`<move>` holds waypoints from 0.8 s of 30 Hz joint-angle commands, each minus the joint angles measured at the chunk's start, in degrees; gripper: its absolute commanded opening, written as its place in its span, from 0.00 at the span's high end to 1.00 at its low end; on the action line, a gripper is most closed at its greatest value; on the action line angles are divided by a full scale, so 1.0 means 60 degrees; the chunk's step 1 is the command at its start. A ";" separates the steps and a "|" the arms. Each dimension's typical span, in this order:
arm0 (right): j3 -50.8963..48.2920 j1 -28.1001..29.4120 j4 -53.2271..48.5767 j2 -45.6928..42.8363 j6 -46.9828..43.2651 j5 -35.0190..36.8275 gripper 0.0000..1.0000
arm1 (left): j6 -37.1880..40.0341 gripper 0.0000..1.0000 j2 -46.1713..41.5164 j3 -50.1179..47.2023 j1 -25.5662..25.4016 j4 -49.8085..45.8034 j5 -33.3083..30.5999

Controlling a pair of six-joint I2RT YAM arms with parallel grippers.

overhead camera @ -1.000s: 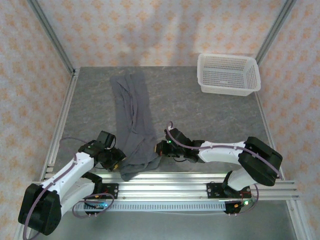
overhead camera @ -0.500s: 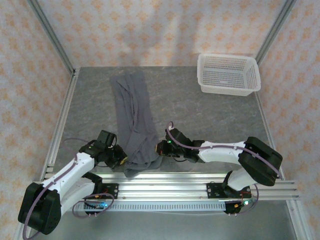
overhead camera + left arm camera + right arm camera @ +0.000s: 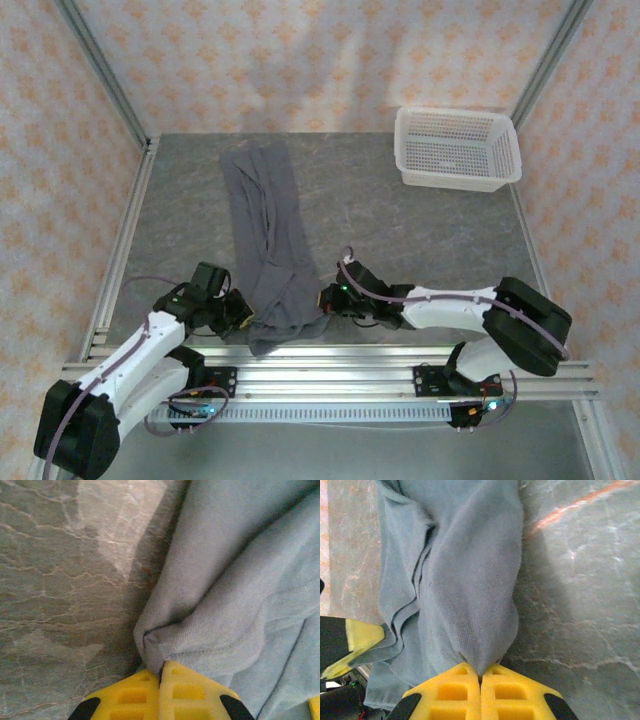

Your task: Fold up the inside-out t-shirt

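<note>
A metal rail [image 3: 122, 245] lines the left edge, and a strip of bare table [image 3: 185, 230] separates it from the inside-out t-shirt [image 3: 268, 240]. The shirt lies as a long narrow band from the far edge to the near side. The left gripper [image 3: 243, 318] is clamped tight on the shirt's near left corner. The right gripper [image 3: 325, 298] is closed likewise on its near right corner. Beyond it the table lies open up to the white basket [image 3: 457, 148] in the far right corner

Your top view is evenly lit and sharp. Both wrist views look softer, with the t-shirt [image 3: 240, 580] throwing a dark shadow onto the table [image 3: 55, 585].
</note>
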 commanded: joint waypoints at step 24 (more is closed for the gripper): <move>0.9328 -0.3099 -0.2759 0.3839 -0.3366 0.0410 1.00 | 0.1864 1.00 0.4541 0.6584 0.2185 0.3121 -0.2964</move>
